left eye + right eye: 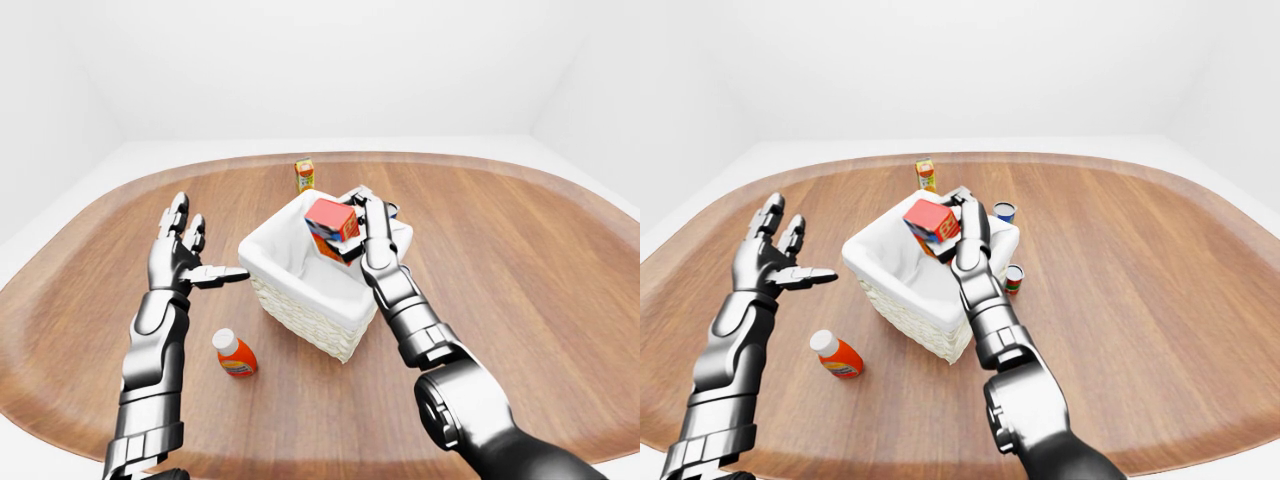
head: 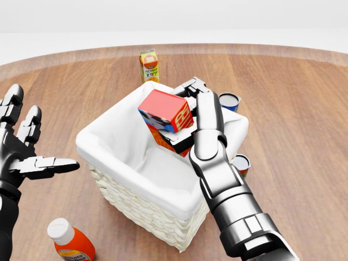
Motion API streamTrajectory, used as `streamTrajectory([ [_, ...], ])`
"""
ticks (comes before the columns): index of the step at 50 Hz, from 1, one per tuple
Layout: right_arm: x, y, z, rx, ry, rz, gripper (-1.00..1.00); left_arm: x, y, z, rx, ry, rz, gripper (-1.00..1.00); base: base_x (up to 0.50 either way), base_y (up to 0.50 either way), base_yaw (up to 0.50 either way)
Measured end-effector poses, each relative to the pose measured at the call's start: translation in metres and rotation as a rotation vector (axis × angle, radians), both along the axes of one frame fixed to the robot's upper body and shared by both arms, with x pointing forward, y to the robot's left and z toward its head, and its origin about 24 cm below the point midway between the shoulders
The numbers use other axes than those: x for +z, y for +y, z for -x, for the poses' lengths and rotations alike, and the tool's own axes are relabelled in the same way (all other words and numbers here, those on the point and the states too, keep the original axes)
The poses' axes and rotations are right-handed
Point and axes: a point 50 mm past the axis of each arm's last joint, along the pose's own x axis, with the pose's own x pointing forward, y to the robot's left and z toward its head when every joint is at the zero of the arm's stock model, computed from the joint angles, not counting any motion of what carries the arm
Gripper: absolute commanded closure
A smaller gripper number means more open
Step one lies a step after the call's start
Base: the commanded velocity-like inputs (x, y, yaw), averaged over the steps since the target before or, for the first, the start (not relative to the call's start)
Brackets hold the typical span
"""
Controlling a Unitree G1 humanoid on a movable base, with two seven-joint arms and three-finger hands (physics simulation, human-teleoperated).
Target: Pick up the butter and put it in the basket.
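Observation:
The butter [image 2: 163,109], a red box with a blue and white side, is held tilted above the open top of the white-lined wicker basket [image 2: 141,215] in the middle of the head view. My right hand [image 2: 186,113] reaches in from the lower right, its fingers closed round the box's right side. My left hand [image 2: 41,136] is open and empty, fingers spread, to the left of the basket and apart from it.
An orange juice carton [image 2: 149,65] stands above the basket. Two cans [image 2: 229,101] [image 2: 241,163] stand by the basket's right side. An orange bottle with a white cap [image 2: 70,243] lies at the lower left. All rest on a round wooden table [image 2: 293,109].

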Motion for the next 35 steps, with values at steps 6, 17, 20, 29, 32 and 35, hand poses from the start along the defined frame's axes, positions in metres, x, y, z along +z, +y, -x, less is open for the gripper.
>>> streamTrajectory([
  [6,-0.007,0.000,-0.001,-0.008,0.036,0.002,1.00,-0.001,0.000,0.000,0.000,0.002,0.001,-1.00,0.00,0.00,0.00],
  [17,-0.016,0.002,-0.001,-0.011,0.085,0.005,1.00,-0.001,0.000,0.000,0.000,0.003,0.002,-1.00,0.00,0.00,0.00],
  [20,-0.018,0.003,-0.001,-0.009,0.096,0.005,1.00,0.000,0.000,0.000,0.000,0.000,0.002,-1.00,0.00,0.00,0.00],
  [29,-0.024,0.006,0.000,-0.007,0.132,0.012,1.00,0.001,0.000,0.001,0.002,-0.008,0.002,-1.00,0.00,0.00,0.00],
  [32,-0.027,0.007,0.000,-0.007,0.143,0.015,1.00,0.002,0.000,0.002,0.003,-0.010,0.002,-1.00,0.00,0.00,0.00],
  [35,-0.028,0.007,0.000,-0.007,0.154,0.018,1.00,0.002,0.000,0.002,0.003,-0.011,0.003,-1.00,0.00,0.00,0.00],
])
